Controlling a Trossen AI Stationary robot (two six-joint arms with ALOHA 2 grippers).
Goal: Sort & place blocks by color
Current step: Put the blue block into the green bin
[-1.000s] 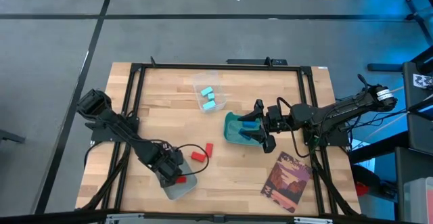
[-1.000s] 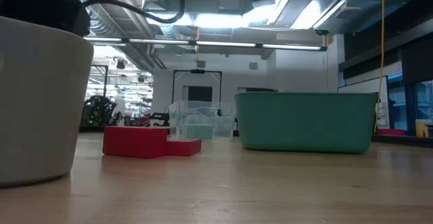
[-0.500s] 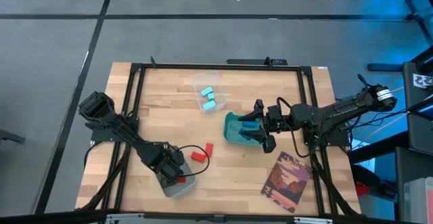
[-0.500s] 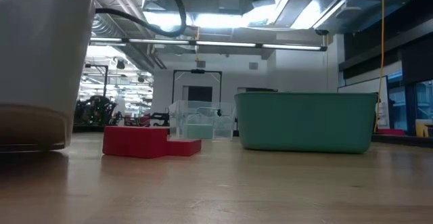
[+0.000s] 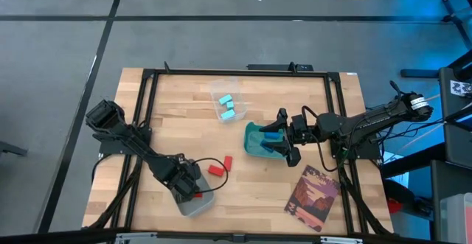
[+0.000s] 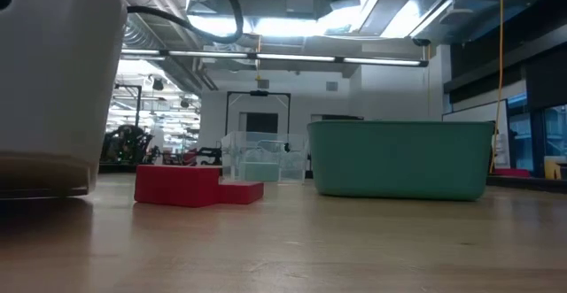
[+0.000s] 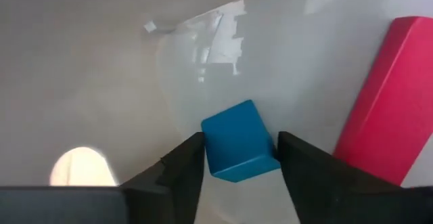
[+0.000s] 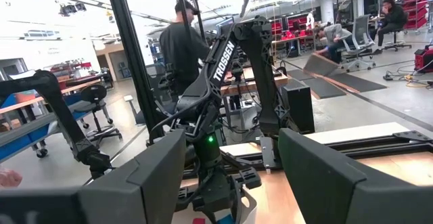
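While over glossy grey tray (image 7: 101,61) | left pincer (image 7: 238,158) clamps smooth blue block (image 7: 238,141)

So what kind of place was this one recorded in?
Most likely a robotics lab or workshop. Beyond the wooden table stands another Trossen-branded robot arm, people work at desks with office chairs, and exposed ducts and strip lights run overhead.

Bright ceiling strip lights (image 6: 266,27) glare in the low view, and the grey container (image 6: 53,80) looming at its edge is soft and out of focus. From above, the table (image 5: 184,126) is evenly lit with faint shadows. The left wrist view shows washed-out white glare on the container's inside (image 7: 203,55).
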